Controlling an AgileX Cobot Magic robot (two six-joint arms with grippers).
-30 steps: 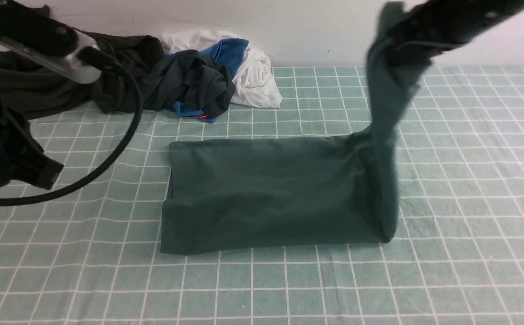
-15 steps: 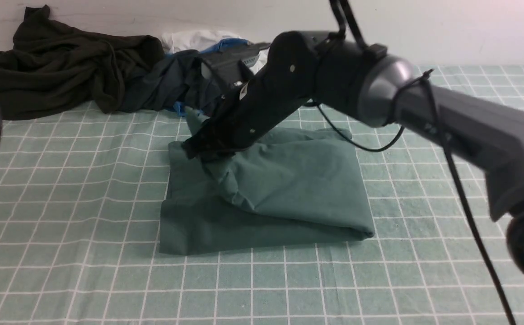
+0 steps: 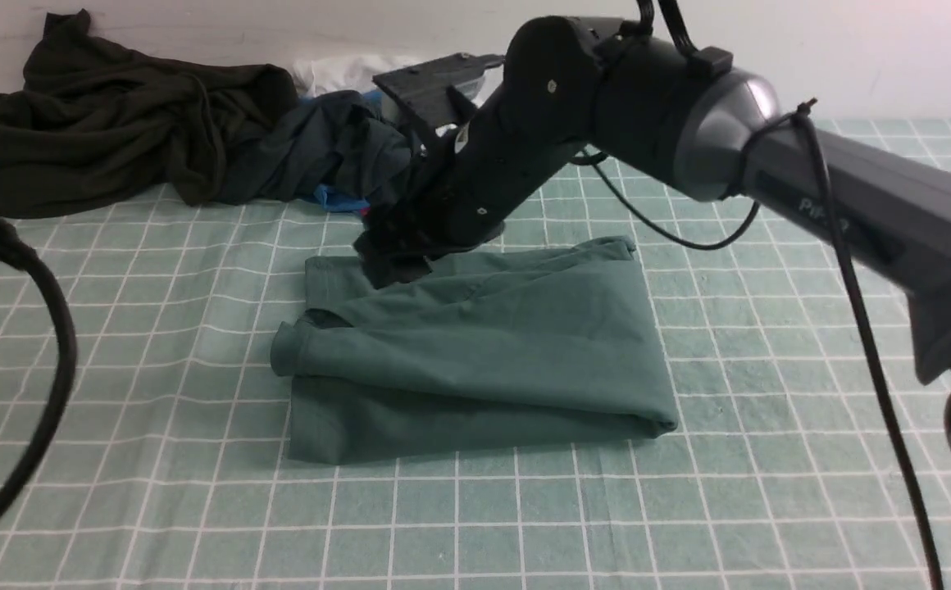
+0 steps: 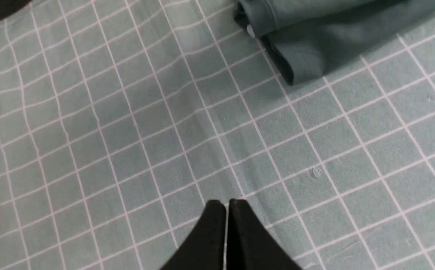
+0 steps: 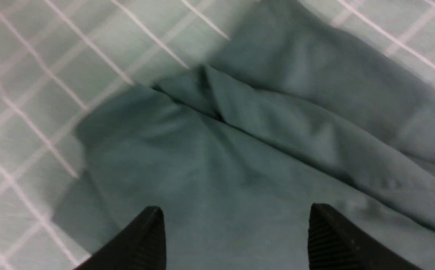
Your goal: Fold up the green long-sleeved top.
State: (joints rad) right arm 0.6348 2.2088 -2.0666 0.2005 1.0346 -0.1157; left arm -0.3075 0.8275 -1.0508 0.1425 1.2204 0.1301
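Note:
The green long-sleeved top [image 3: 484,352] lies folded in a rough rectangle in the middle of the checked tablecloth, its upper layer ending in a rolled edge on the left. My right arm reaches across it, and my right gripper [image 3: 389,262] hovers over the top's far left corner. The right wrist view shows that gripper [image 5: 236,213] open, its jaws wide apart well above the green cloth [image 5: 240,150], holding nothing. My left gripper [image 4: 227,204] is shut and empty over bare tablecloth, apart from a folded corner of the top [image 4: 315,41]. It is out of the front view.
A blackish olive garment [image 3: 106,123], a dark navy garment [image 3: 336,156] and white and blue clothes [image 3: 344,74] are heaped along the back wall at the left. A black cable [image 3: 49,360] loops in at the left edge. The checked tablecloth [image 3: 771,410] covers the table.
My right gripper carried the top's raised right side over to the left, laid it down and opened. The folded layer has settled flat. The left arm has drawn out of the front view.

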